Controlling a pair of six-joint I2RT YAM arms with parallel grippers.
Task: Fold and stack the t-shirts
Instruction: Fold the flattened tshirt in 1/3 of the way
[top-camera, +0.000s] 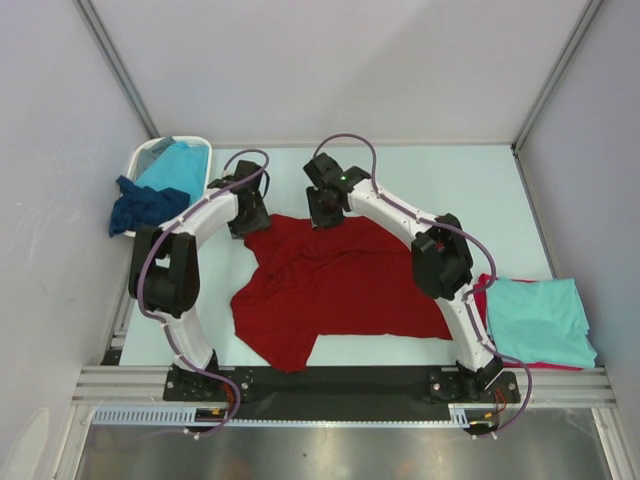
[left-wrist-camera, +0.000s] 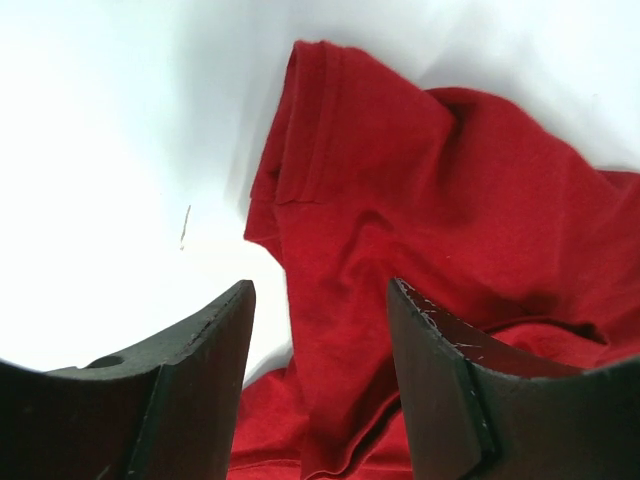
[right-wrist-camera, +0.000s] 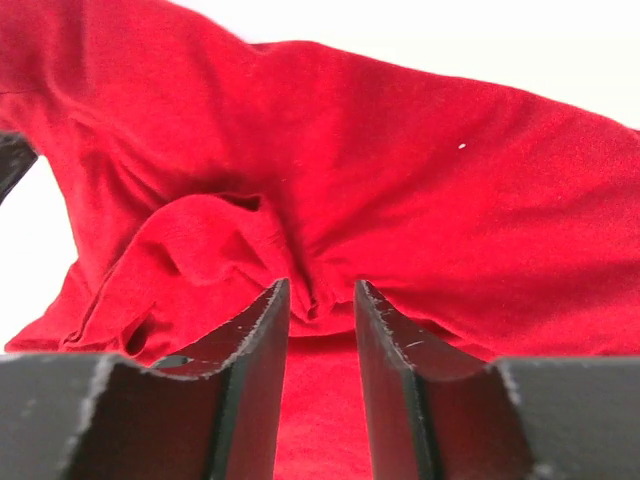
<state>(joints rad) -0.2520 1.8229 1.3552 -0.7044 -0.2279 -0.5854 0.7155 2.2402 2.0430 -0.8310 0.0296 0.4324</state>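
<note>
A dark red t-shirt (top-camera: 330, 290) lies spread and wrinkled in the middle of the table. My left gripper (top-camera: 248, 215) is at its far left corner, over a sleeve. In the left wrist view the shirt (left-wrist-camera: 400, 180) lies under the left gripper (left-wrist-camera: 320, 290), whose jaws are wide open with nothing pinched. My right gripper (top-camera: 325, 210) is at the shirt's far edge. In the right wrist view a raised fold of the shirt (right-wrist-camera: 330, 200) sits at the tips of the right gripper (right-wrist-camera: 322, 288), whose jaws stand a narrow gap apart.
A white basket (top-camera: 150, 155) at the far left holds a turquoise shirt (top-camera: 182, 165), and a navy shirt (top-camera: 145, 205) hangs over its side. At the near right a folded turquoise shirt (top-camera: 540, 320) lies on a red one (top-camera: 484, 290).
</note>
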